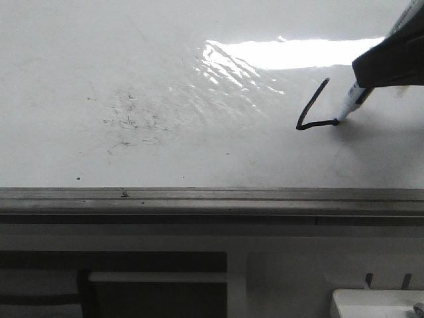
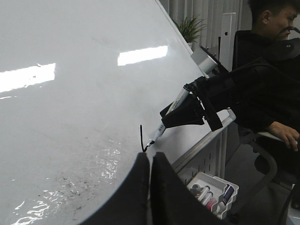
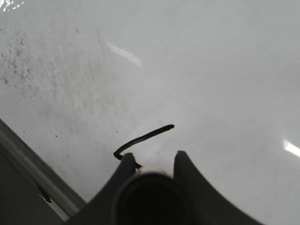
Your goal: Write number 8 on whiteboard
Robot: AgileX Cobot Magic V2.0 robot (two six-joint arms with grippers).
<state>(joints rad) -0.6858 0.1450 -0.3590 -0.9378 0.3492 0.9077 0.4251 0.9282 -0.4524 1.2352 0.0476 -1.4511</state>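
The shiny whiteboard (image 1: 165, 79) has a bright glare. The right end effector (image 1: 371, 83) squeezes a marker (image 1: 350, 106), its tip touching the half-drawn number 8 (image 1: 311, 112). The left end effector (image 2: 150, 187) is pinched together, holding nothing.

No printed text, label or brand can be read anywhere. The only written mark is the unfinished number 8 (image 1: 313, 109) on the whiteboard (image 1: 165, 66): a slanted black stroke with a short hook at its lower end, not yet legible as a digit.
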